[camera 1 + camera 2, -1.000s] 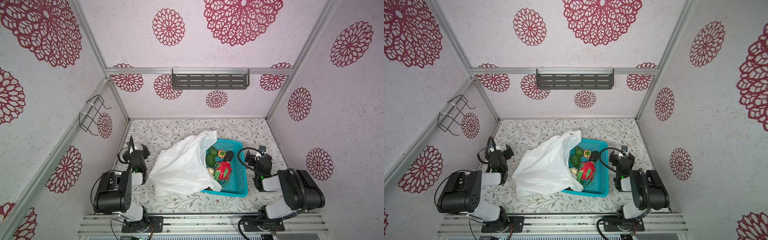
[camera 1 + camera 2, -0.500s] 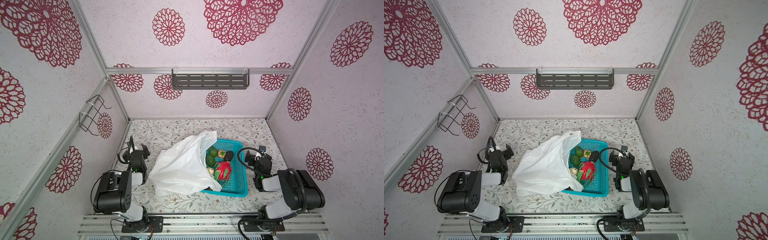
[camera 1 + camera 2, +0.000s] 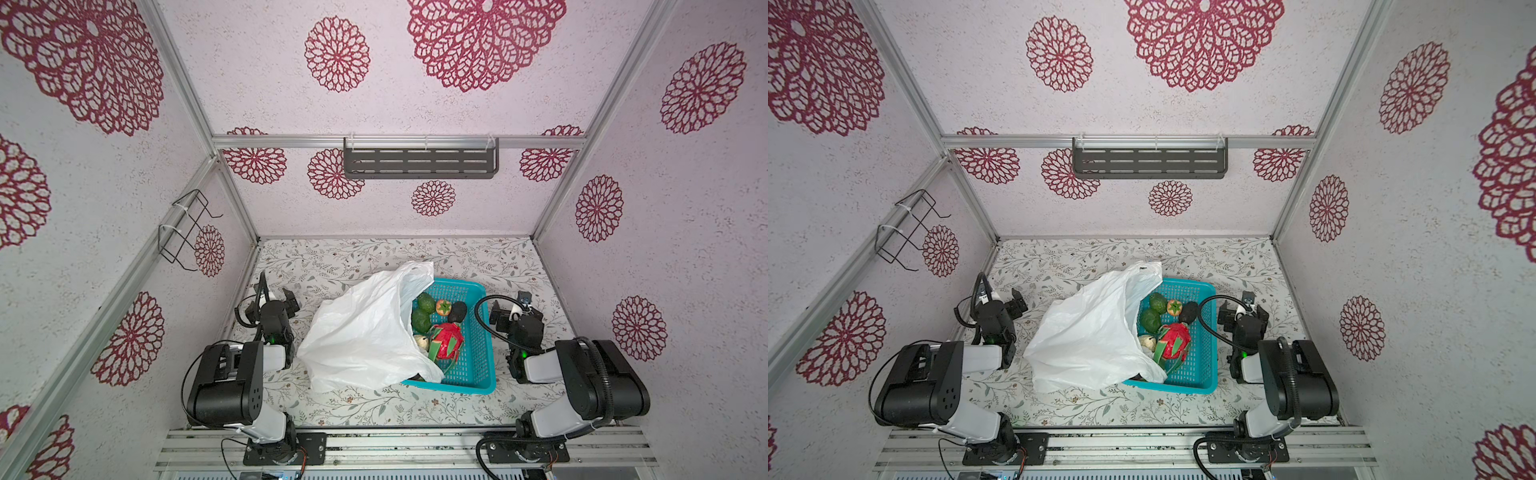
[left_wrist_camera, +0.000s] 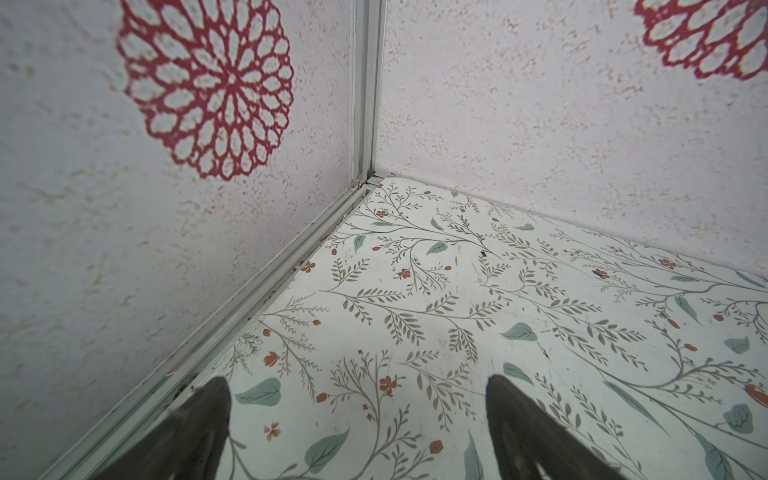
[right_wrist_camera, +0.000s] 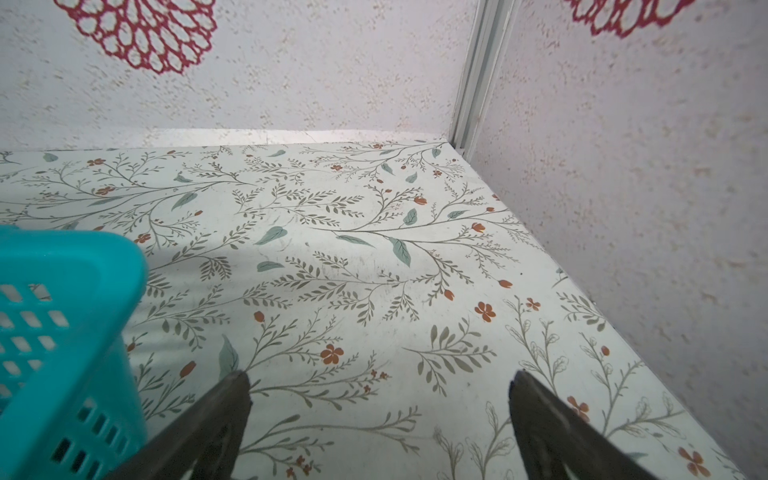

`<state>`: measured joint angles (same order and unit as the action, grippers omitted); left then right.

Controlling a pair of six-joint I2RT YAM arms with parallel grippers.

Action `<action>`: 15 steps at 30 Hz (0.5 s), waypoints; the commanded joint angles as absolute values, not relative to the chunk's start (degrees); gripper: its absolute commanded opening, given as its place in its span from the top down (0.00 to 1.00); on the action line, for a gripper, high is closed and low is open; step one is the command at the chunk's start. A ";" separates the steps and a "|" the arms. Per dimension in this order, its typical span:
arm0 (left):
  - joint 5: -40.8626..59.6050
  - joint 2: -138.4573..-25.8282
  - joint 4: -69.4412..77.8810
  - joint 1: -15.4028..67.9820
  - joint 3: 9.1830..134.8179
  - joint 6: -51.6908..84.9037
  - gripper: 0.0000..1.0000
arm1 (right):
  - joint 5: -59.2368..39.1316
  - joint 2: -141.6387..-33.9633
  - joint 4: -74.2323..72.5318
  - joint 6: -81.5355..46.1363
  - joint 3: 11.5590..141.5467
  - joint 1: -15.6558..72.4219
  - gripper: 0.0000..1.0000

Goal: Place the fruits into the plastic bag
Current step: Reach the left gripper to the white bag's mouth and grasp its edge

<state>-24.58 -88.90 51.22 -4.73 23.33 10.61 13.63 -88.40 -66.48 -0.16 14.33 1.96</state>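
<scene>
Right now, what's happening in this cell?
Nothing is being handled. The left gripper and right gripper are both open and empty, parked over the table on either side of the work. The fruits lie in the teal basket, and the plastic bag is draped over the basket's left part. No fruit is visibly in the bag, though its inside is hidden.

A teal perforated basket (image 3: 469, 387) sits on the floral-patterned table (image 3: 374, 257), right of the middle and nearer the front edge. A dark slotted shelf (image 3: 419, 163) hangs on the back wall, and a black wire rack (image 3: 187, 230) is fixed to the left wall.
</scene>
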 commanded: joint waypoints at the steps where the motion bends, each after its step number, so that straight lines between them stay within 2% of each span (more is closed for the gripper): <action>1: -28.74 -85.46 44.64 -2.87 26.47 8.70 0.02 | 15.90 -85.41 -64.23 -2.09 16.12 1.76 0.01; 3: -28.68 -79.14 13.49 -2.98 39.34 16.76 0.03 | 18.95 -78.84 -45.27 -4.44 23.12 1.82 0.01; 5: -26.37 -77.60 -4.68 -2.89 48.35 24.28 0.03 | 20.75 -75.21 -28.62 -8.69 31.26 1.76 0.01; 7: -27.52 -76.37 -10.28 1.81 51.28 27.17 0.02 | 19.95 -73.29 -20.54 -12.62 36.02 2.05 0.01; 10: -28.51 -75.90 -15.20 13.17 55.06 33.68 0.03 | 19.71 -72.11 -14.24 -18.00 40.84 2.97 0.01; 15: -25.33 -84.18 -25.63 32.65 68.20 41.68 0.03 | 19.27 -72.75 -7.91 -20.36 46.75 3.63 0.02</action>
